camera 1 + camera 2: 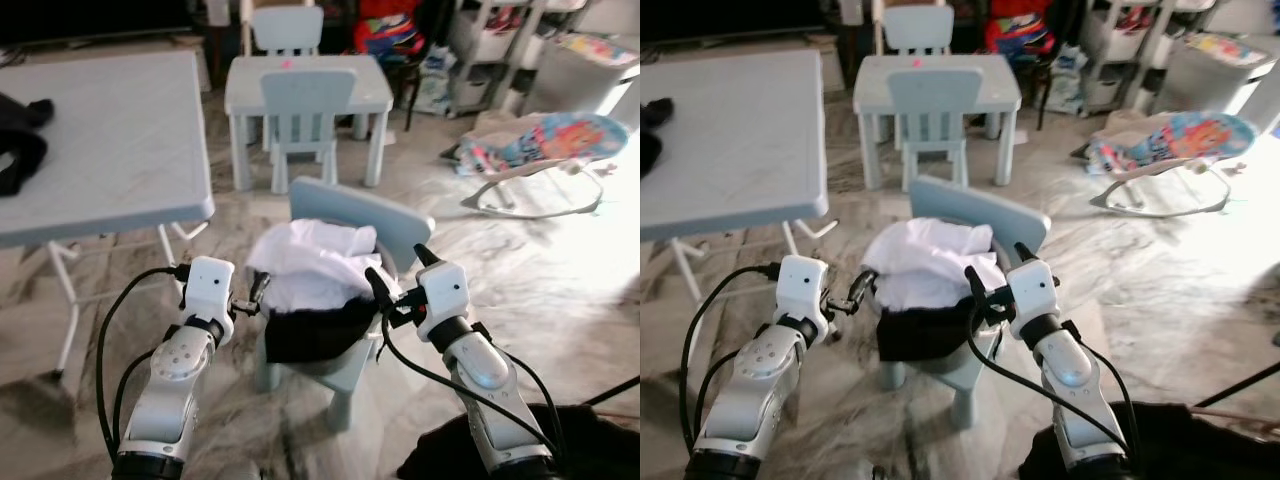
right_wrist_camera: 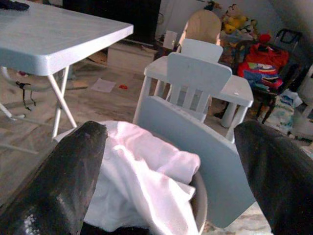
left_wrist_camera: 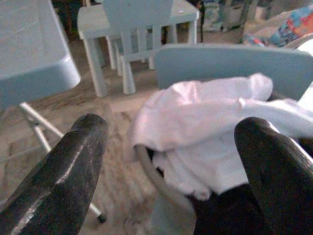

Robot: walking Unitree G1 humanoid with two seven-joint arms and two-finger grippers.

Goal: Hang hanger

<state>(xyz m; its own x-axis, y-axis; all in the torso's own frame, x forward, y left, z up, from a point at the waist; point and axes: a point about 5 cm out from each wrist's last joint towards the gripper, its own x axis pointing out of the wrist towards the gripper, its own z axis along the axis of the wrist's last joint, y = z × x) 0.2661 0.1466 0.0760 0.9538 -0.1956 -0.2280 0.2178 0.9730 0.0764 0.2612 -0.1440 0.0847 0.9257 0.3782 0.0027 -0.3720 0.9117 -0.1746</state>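
Observation:
A heap of white cloth [image 1: 315, 260] lies over black cloth [image 1: 315, 335] in a grey-rimmed basket [image 3: 151, 171]. The basket sits on a small light-blue chair [image 1: 385, 215] right in front of me. My left gripper [image 1: 252, 297] is open at the heap's left edge, its fingers [image 3: 73, 171] framing the white cloth without touching it. On the heap's right side my right gripper [image 1: 398, 270] is open too, just above the cloth, with nothing between its fingers [image 2: 63, 186].
A large grey folding table [image 1: 100, 140] with a black garment [image 1: 20, 145] stands to my left. A child's table [image 1: 310, 85] with two small chairs is behind the basket. A baby bouncer [image 1: 545, 150] sits at the right. Dark fabric [image 1: 590, 450] lies low at my right.

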